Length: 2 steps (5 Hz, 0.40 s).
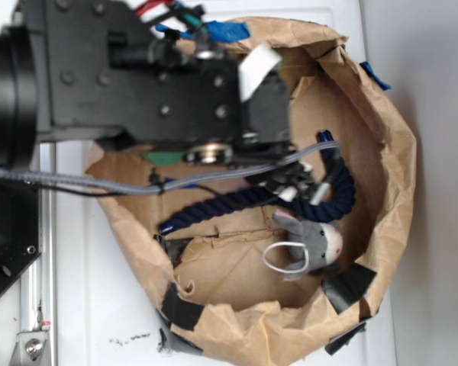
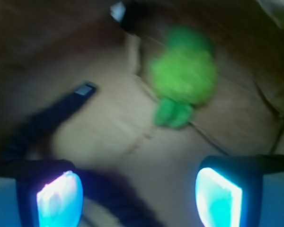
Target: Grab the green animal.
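From the exterior view, the black robot arm (image 1: 137,76) fills the upper left and hangs over a crumpled brown paper bag (image 1: 382,191) with rolled-down sides, patched with black tape and sitting on a white table (image 1: 84,305). Inside the bag lies a dark blue rope (image 1: 237,202) curving from left to right, and just below its right end rests a grey plush animal (image 1: 313,242) with a white loop. A grey cable (image 1: 99,183) runs across from the left edge under the arm. Only a bit of the green animal is visible from here, just below the arm; the arm's body covers the rest of it, and the gripper itself is hidden too. From the wrist view, which is blurred, the green animal (image 2: 182,78) lies on the bag's brown floor in the upper middle, its shaggy lime body round, its darker green head pointing away and two stubby feet pointing toward the camera. The gripper (image 2: 137,196) sits at the bottom of the picture, its two fingers (image 2: 59,198) spread wide apart with nothing between them, glowing blue-white. The blue rope (image 2: 52,118) stretches along the left, clear of the toy. The toy is ahead of the fingers and apart from them, not touched. I judge the task at its approach stage: the toy is found and roughly lined up, but reaching it, closing on it and lifting all remain.
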Tool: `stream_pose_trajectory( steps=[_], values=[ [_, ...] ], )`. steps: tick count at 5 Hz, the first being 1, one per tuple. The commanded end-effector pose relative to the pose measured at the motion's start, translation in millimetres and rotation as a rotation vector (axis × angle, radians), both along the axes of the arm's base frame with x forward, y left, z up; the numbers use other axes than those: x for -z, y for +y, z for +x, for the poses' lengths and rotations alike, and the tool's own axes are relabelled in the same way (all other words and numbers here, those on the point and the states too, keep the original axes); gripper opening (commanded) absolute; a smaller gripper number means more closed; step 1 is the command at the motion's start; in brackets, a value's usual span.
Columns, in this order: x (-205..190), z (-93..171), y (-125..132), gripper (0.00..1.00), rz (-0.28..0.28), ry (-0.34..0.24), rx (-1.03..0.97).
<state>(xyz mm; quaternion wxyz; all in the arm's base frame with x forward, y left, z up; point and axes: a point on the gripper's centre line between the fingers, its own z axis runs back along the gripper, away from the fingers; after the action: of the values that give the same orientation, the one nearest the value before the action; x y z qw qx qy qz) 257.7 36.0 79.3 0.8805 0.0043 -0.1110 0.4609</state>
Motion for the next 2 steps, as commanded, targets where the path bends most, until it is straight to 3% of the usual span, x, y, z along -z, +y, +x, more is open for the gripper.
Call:
stream_pose_trajectory(
  steps=[1,2],
  values=[
    [-0.8,9.8,27.4,1.00,0.053,-0.090,-0.031],
    [4.8,4.6,35.8,1.00,0.081,-0.103,-0.023]
  ],
)
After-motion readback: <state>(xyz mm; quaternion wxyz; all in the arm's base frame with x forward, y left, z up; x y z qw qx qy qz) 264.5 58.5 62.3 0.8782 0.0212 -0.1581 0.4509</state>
